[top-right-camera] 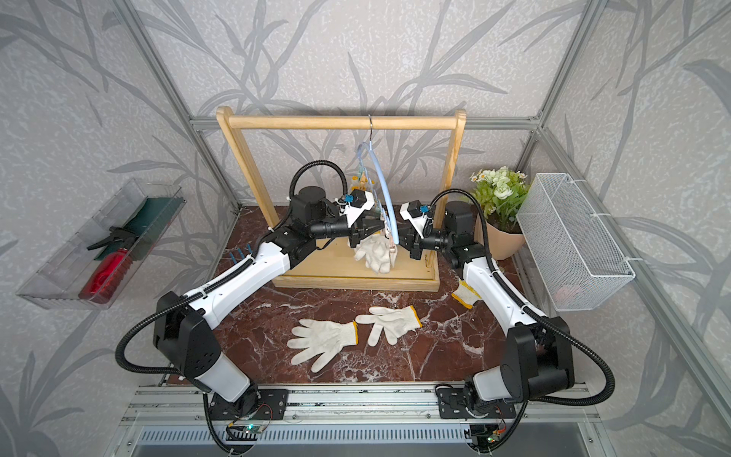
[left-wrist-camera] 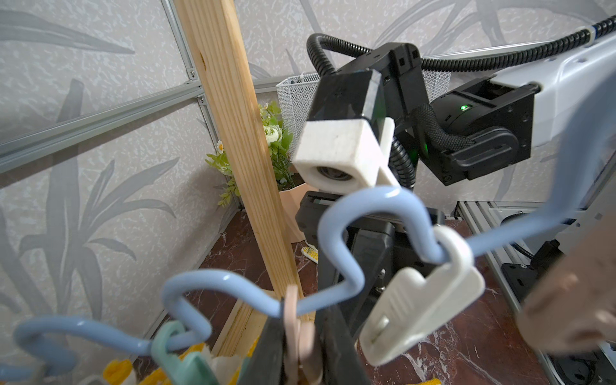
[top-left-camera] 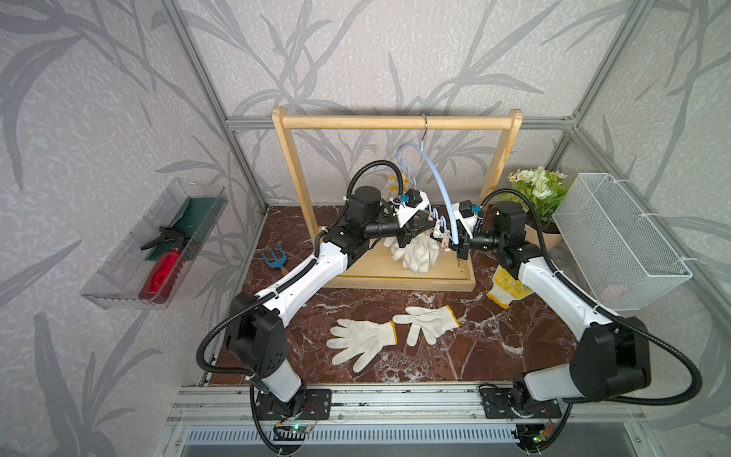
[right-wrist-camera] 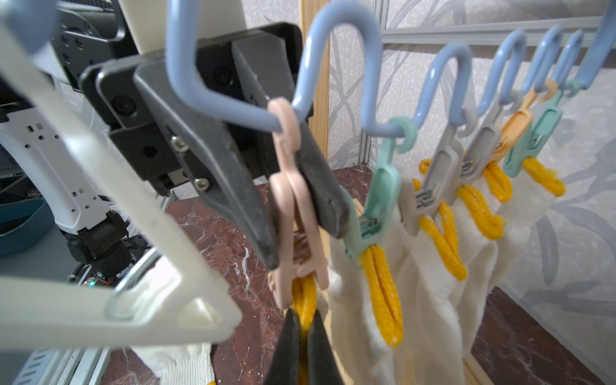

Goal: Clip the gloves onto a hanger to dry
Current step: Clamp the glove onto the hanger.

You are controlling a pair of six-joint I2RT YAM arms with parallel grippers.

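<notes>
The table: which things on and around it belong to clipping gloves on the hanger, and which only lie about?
Job: hanger; pink clip, pinched by left gripper; glove cuff, held by right gripper; clipped gloves; two loose gloves; wooden rack.
Lying about: blue hand fork; red spray bottle; potted flowers; wire basket; yellow patterned glove.

Walls: grey wallpaper (top-left-camera: 356,47) with darker leaf shapes closed in 9, 12 and 3 o'clock
Frame: aluminium struts (top-left-camera: 249,123) edged the corners
Floor: red-brown marble surface (top-left-camera: 494,348), white-veined
Furniture: wooden rack (top-left-camera: 395,122) stood at 12 o'clock; clear tray (top-left-camera: 110,277) hung at 9 o'clock; white wire basket (top-left-camera: 617,245) hung at 3 o'clock
Plant: potted white flowers (top-left-camera: 538,190) sat at 2 o'clock
Light: was soft and even, with a faint shadow behind the rack
</notes>
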